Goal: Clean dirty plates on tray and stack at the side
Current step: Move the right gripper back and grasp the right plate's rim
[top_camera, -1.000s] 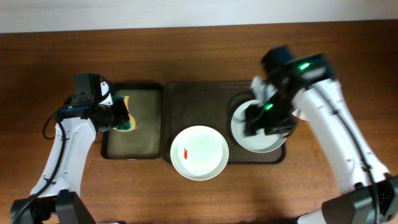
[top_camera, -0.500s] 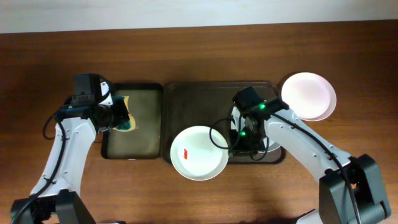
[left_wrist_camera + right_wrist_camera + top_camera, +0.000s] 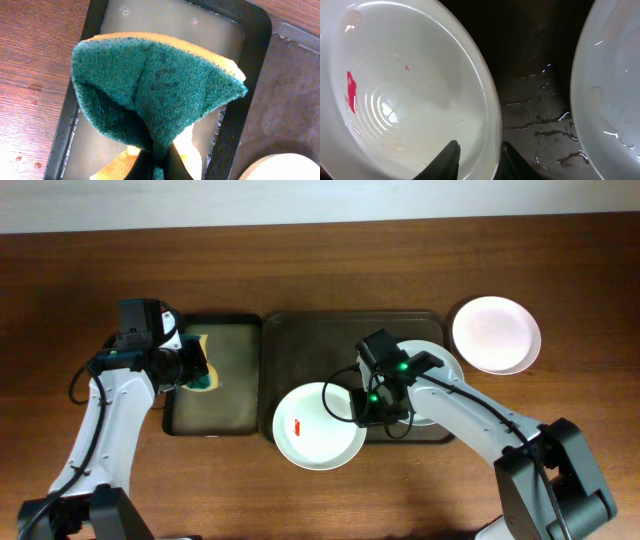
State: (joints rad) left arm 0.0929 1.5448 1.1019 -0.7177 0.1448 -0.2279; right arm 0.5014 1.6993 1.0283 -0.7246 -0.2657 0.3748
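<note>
The dirty plate (image 3: 310, 430) at lower centre has its wet rim inside the half-open right claw (image 3: 479, 150); I think a shallow bite may slip. The left claw (image 3: 157, 167) holds the sponge (image 3: 155, 85).

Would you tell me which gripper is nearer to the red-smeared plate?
Right. The right gripper straddles the rim of the red-smeared plate; the left gripper holds the sponge over the small tray.
</note>
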